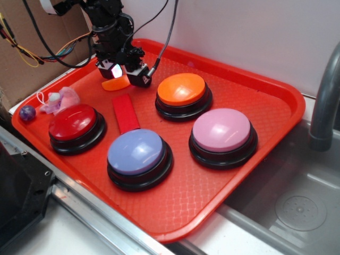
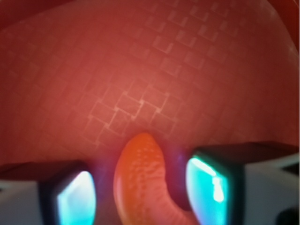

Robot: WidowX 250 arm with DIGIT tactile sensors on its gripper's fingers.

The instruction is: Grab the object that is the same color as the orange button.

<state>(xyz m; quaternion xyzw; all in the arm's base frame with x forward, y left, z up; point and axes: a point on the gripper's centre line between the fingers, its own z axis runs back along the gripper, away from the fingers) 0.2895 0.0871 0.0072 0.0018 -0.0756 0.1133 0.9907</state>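
Note:
The object, a small flat orange crescent (image 1: 116, 84), lies on the red tray (image 1: 255, 175) near its far left rim. My gripper (image 1: 125, 75) is lowered over it, open. In the wrist view the crescent (image 2: 143, 180) sits between my two glowing cyan pads (image 2: 210, 187), with a narrow gap on each side, and my gripper (image 2: 145, 192) straddles it down on the tray floor. The orange button (image 1: 181, 88), a glossy dome on a black base, stands just right of the gripper.
A red rectangular block (image 1: 125, 113) lies just in front of the crescent. A red button (image 1: 73, 122), a blue button (image 1: 137, 151) and a pink button (image 1: 221, 129) stand on the tray. A pink toy (image 1: 61, 100) and a purple ball (image 1: 27, 112) lie at the left rim. A sink (image 1: 300, 207) is to the right.

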